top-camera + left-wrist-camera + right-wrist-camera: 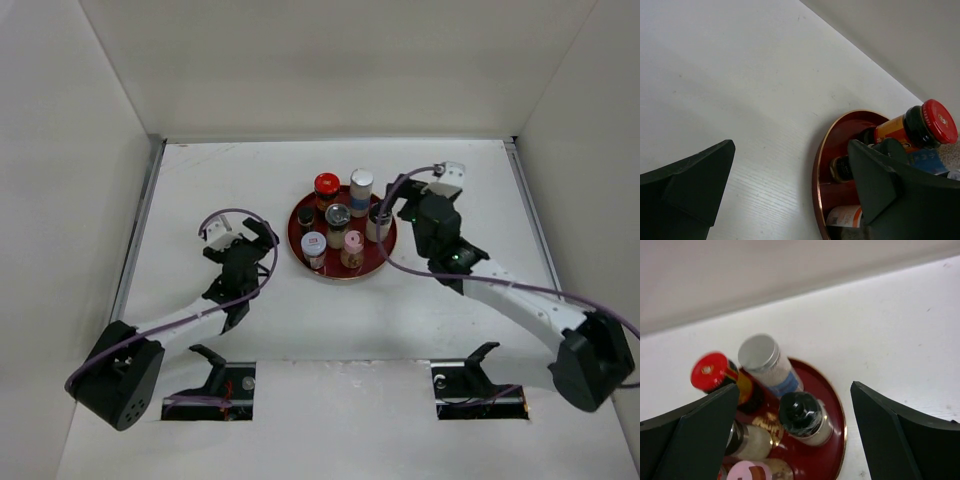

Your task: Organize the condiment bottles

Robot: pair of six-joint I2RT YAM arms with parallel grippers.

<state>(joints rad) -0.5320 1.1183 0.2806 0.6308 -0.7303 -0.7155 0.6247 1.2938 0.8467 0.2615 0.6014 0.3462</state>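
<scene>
Bottles [340, 225] are standing upright, clustered on a round red tray [835, 405] toward the far edge of the table [200, 180]. Right pincer [794, 390] is hovering spread wide, just by the black-capped shaker [800, 412] at the tray's right edge, gripping nothing. Left pincer [790, 145] is hanging spread off the tray's left edge. The bottles are probably light, hard, slick and breakable, so they are calling for a hold around the body, below the cap.

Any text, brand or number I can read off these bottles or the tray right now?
None legible in any view.
Red-capped bottle: cap mark and orange label, too blurred.
Silver-capped bottle: blue band print, too blurred.
Round red tray: gold centre emblem, too blurred to read.
</scene>
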